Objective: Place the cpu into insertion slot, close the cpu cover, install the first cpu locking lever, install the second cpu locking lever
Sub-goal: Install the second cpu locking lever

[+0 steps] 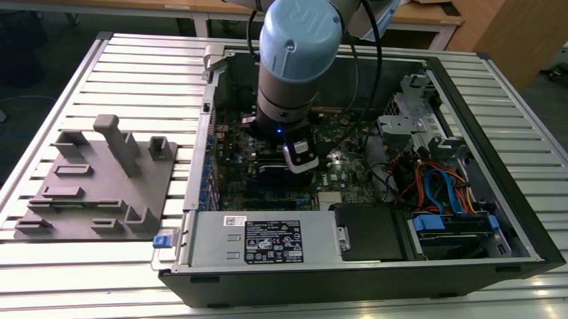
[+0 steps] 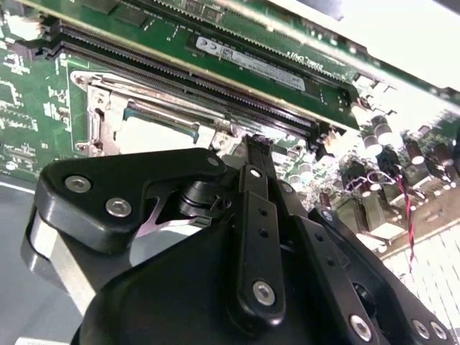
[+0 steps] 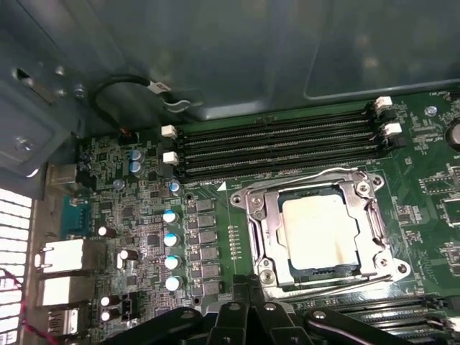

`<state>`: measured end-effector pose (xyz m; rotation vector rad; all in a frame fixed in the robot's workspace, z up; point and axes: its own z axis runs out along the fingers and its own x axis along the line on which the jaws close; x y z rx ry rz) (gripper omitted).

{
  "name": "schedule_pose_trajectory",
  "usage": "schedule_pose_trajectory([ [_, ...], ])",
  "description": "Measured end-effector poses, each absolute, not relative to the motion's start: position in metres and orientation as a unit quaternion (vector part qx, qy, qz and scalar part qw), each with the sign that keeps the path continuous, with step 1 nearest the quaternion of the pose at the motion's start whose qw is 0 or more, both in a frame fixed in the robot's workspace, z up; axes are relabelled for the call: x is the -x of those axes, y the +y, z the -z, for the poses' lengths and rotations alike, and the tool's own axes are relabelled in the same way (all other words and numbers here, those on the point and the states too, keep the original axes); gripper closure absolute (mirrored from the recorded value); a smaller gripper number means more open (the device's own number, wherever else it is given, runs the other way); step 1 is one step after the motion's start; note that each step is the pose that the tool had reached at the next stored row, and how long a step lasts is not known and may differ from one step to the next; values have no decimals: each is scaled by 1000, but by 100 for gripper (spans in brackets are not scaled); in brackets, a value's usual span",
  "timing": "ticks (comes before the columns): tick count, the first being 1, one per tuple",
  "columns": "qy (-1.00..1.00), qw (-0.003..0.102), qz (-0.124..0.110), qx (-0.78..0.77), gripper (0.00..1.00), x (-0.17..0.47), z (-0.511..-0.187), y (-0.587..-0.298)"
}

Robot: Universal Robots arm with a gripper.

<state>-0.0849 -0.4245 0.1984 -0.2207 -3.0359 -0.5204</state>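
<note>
Gripper [image 3: 248,305] poised low over the motherboard [image 3: 144,237], fingers drawn close together and holding nothing. Just ahead of the fingertips, the cpu [image 3: 320,230] sits in the insertion slot [image 3: 264,233], with the cpu cover [image 3: 320,188] closed over it. Lever positions appear latched, though not clearly discernible.

Pale matt metal top on the cpu [image 3: 318,230], a bit smudged. Shiny silver stamped metal for the cpu cover [image 3: 374,215]. Glossy green motherboard [image 3: 215,237]. Matt black plastic gripper [image 2: 251,147] links with bright steel screws. Ribbed brushed-aluminium table [image 1: 133,73], matt grey plastic fixture [image 1: 98,179], smooth blue-grey arm cap [image 1: 297,40].
</note>
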Motion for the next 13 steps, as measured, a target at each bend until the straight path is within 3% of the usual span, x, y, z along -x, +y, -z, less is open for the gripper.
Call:
schedule_pose_trajectory([
  [13,-982,27,170,71,90,86,-206,-425],
])
